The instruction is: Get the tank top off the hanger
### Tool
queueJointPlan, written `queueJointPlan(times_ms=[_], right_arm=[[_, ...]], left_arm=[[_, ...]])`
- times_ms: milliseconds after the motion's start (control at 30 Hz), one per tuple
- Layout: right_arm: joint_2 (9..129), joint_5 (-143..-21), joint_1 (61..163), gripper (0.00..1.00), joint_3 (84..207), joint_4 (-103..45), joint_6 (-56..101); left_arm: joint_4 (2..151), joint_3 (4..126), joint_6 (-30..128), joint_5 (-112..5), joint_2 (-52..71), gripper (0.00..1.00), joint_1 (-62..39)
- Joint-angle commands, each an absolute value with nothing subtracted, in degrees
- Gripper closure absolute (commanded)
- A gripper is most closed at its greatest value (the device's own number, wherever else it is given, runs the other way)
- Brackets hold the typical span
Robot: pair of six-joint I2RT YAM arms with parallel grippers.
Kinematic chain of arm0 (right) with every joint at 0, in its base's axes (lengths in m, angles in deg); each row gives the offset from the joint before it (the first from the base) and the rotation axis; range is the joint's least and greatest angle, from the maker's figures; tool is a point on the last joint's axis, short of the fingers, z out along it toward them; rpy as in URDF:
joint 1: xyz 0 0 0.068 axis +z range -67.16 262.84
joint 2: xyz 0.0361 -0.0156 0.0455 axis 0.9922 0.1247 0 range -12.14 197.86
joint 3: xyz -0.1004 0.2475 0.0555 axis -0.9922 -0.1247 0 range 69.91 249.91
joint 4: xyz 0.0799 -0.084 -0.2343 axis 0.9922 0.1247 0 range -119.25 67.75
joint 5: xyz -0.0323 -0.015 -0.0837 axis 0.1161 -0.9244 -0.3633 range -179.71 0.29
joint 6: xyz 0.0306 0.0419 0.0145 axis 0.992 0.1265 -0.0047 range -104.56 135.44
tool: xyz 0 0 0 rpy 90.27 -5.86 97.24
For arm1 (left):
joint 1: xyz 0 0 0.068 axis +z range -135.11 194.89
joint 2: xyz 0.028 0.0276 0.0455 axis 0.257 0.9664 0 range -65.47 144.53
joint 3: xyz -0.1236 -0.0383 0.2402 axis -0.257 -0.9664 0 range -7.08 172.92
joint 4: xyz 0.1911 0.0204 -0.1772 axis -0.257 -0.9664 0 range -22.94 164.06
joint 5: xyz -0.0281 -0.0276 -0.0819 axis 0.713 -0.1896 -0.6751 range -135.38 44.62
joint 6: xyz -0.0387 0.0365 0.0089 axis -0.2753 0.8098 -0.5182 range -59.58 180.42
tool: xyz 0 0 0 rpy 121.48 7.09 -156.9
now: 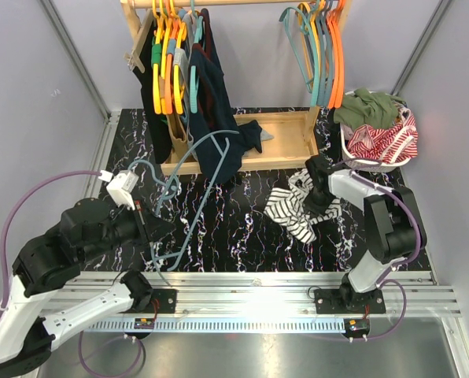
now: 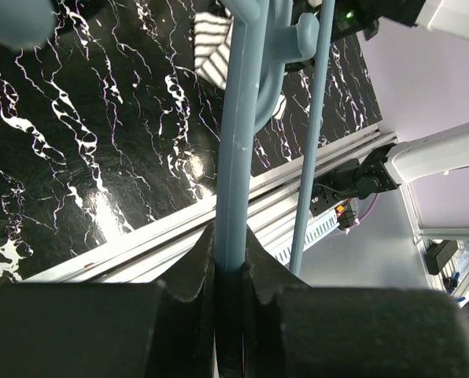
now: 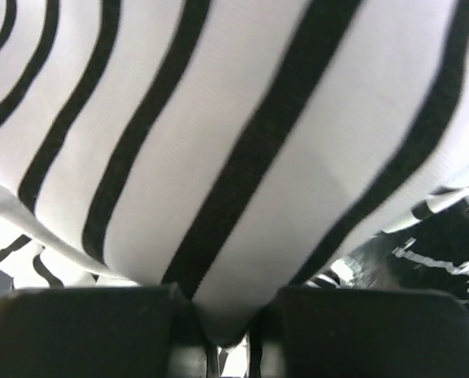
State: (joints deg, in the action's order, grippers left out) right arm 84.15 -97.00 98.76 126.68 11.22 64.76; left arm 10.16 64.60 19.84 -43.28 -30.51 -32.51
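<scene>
Hanger (image 2: 234, 157), clamped in our left gripper (image 2: 230, 256); tank top (image 1: 293, 206), beside the hanger, pinched by right gripper (image 3: 228, 319): we should pull it away steadily.

My left gripper (image 2: 229, 272) clamps the hanger (image 2: 233, 157) left over the table (image 1: 242, 228); the tank top (image 1: 296, 206) lies right, pinched in my right gripper (image 3: 227, 331). Behind stands the clothes rack (image 1: 282, 150), a laundry basket (image 1: 360, 163) to its right
</scene>
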Motion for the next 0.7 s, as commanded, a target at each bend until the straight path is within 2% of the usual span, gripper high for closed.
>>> queueJointPlan(times_ms=[0, 167, 200, 300, 400, 567, 667], right_arm=[[85.25, -100.0, 93.49, 1.0, 126.86, 9.5, 63.08], [70.85, -102.44, 85.49, 1.0, 129.93, 14.07, 59.75], [67.0, -102.98, 83.21, 1.0, 133.16, 15.12, 58.87], [65.12, -104.65, 76.98, 1.0, 144.67, 17.41, 54.65], [68.35, -106.14, 74.15, 1.0, 158.7, 18.82, 51.66], [83.72, -107.29, 69.92, 1.0, 181.74, 18.48, 51.74], [94.7, -107.21, 69.22, 1.0, 190.28, 14.61, 51.92]], left_arm=[[15.17, 63.85, 19.55, -43.8, -31.28, 1.0, -32.48], [16.14, 64.03, 20.16, -44.77, -30.58, 1.0, -32.48], [16.84, 64.03, 20.51, -45.03, -30.23, 1.0, -32.48], [17.64, 64.64, 21.3, -45.03, -29.0, 1.0, -32.48], [18.16, 65.52, 22.27, -46.42, -27.07, 1.0, -32.48], [20.97, 66.31, 23.33, -46.44, -24.17, 1.0, -32.4], [22.9, 65.96, 23.42, -47.32, -22.67, 1.0, -32.31]])
